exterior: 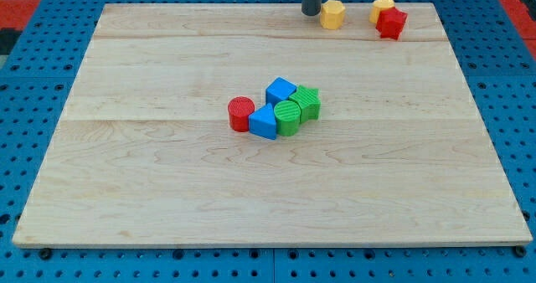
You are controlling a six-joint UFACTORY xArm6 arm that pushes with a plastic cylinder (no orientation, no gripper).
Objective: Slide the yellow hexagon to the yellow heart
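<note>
The yellow hexagon point(333, 14) sits near the board's top edge, right of centre. My tip point(311, 12) is just to its left, close to it or touching; I cannot tell which. The yellow heart point(382, 6) lies further to the view's right, at the top edge, with a red star-shaped block point(391, 23) touching it on its lower right. A gap of bare board separates the hexagon from the heart.
A cluster sits mid-board: a red cylinder point(241, 114), a blue triangle point(264, 123), a blue cube point(280, 90), a green cylinder point(288, 116) and a green star-shaped block point(306, 102). The wooden board point(167, 191) lies on a blue pegboard.
</note>
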